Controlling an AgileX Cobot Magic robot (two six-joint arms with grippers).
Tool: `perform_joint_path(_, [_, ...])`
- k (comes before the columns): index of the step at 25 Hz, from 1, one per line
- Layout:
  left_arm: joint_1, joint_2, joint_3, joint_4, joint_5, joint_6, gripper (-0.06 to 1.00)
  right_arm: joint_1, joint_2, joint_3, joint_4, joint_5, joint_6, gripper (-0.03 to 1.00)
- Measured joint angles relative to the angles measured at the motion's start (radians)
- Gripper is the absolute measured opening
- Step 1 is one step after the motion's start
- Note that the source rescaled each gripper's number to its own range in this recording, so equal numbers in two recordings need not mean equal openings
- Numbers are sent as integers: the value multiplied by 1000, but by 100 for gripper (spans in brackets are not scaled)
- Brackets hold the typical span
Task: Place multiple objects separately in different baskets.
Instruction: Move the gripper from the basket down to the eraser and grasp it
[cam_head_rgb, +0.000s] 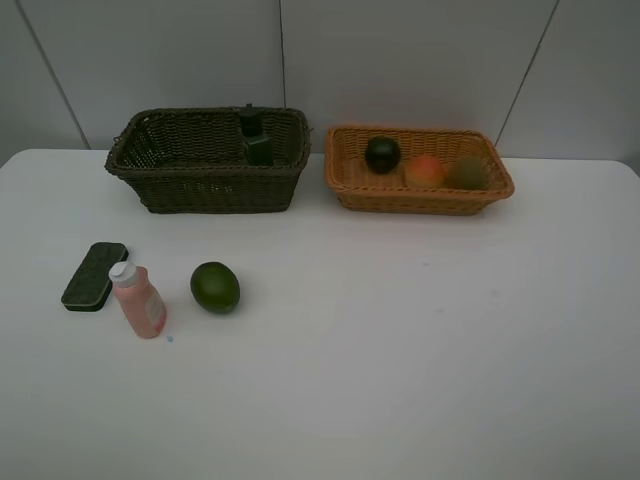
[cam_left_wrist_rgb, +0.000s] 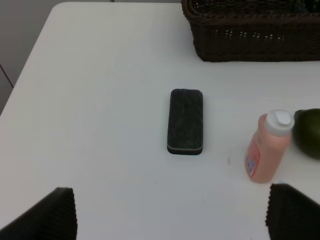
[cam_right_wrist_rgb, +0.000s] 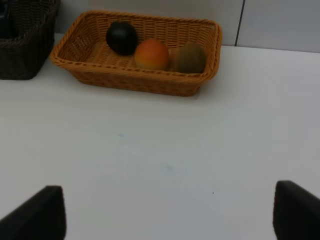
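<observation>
The dark brown-green basket (cam_head_rgb: 215, 188) holds the dark green pump bottle (cam_head_rgb: 256, 135). The light orange basket (cam_head_rgb: 410, 198) holds the mangosteen (cam_head_rgb: 382, 154), peach (cam_head_rgb: 424, 171) and kiwi (cam_head_rgb: 467, 172). On the table at the left lie the eraser block (cam_head_rgb: 94, 275), the upright pink bottle (cam_head_rgb: 138, 300) and the round green fruit (cam_head_rgb: 215, 287). My left gripper (cam_left_wrist_rgb: 170, 220) is open and empty, short of the eraser (cam_left_wrist_rgb: 186, 121) and pink bottle (cam_left_wrist_rgb: 267, 147). My right gripper (cam_right_wrist_rgb: 167, 217) is open and empty, well back from the orange basket (cam_right_wrist_rgb: 135, 80). The marker is out of view.
The two baskets stand side by side at the back of the white table (cam_head_rgb: 400, 340), near the grey wall. Neither arm shows in the exterior high view. The dark basket's corner (cam_right_wrist_rgb: 25, 45) shows in the right wrist view.
</observation>
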Motion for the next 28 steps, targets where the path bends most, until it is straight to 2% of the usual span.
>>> perform_joint_path(28, [0, 0, 0, 2, 0, -3, 100, 0, 0, 0, 0, 0, 0, 100])
